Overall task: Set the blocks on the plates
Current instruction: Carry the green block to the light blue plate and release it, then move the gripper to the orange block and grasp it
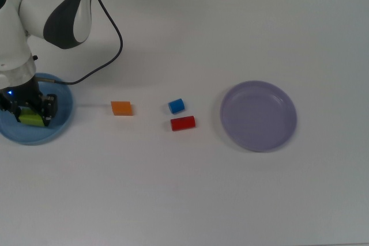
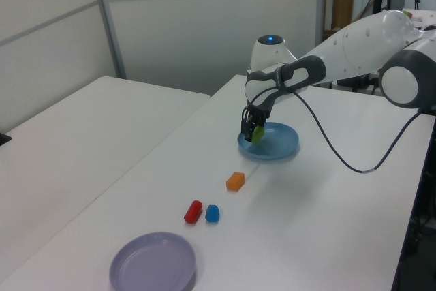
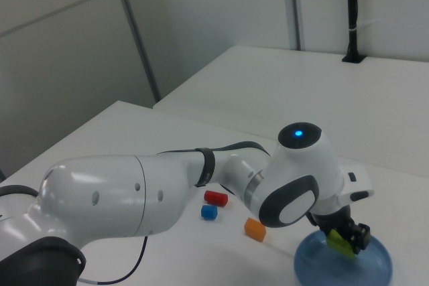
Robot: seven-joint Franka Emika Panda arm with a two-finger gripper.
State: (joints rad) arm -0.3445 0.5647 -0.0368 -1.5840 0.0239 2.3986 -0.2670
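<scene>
- Light blue plate [image 1: 62, 120] is seen at the top view's far left, directly under the gripper [image 1: 30, 114]; the drop spot is straight below, inside the rim.
- Gripper is clamped on the green block [image 1: 31, 120], which is held low over the plate, tilted in the left view; contact with the plate cannot be told.
- Release is judged the next move.

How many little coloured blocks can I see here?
4. The green block is in the gripper over the light blue plate; the orange block, blue cube and red block lie on the table between plates.
</scene>
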